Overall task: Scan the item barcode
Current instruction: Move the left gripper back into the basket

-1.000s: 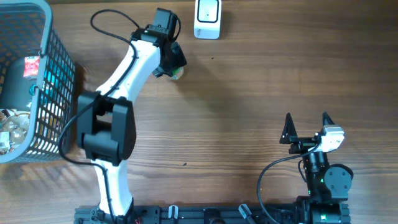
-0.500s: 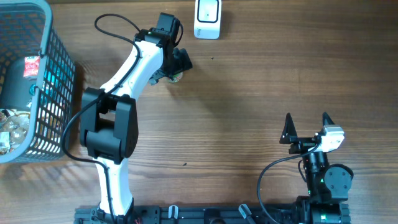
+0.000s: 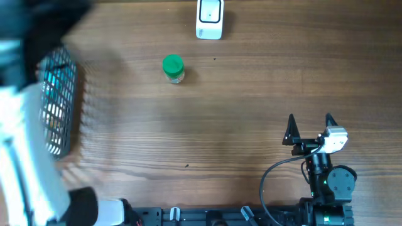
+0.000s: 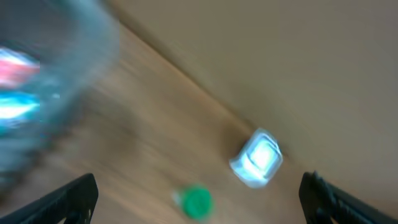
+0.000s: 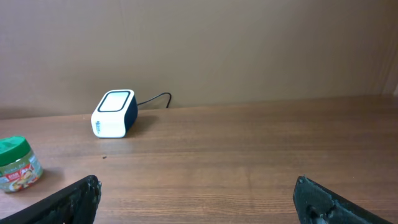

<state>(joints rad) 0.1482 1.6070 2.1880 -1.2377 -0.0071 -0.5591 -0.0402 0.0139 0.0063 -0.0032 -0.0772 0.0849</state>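
The item, a small jar with a green lid (image 3: 173,68), stands by itself on the wooden table, a little in front and to the left of the white barcode scanner (image 3: 209,19). My left arm (image 3: 22,132) is a white blur at the far left edge, well away from the jar. Its wrist view is smeared, and there the left gripper (image 4: 199,182) is open and empty high above the jar (image 4: 196,202) and scanner (image 4: 258,159). The right gripper (image 3: 309,119) rests open and empty at the front right. The right wrist view shows the jar (image 5: 18,164) and scanner (image 5: 114,113) far off.
A grey wire basket (image 3: 58,103) holding several packaged goods stands at the left edge, partly behind the blurred left arm. The scanner's cable (image 5: 154,98) runs back toward the wall.
The left gripper opened and let go of the jar, then the arm swung fast away to the left. The jar now stands alone. The right arm has not moved.
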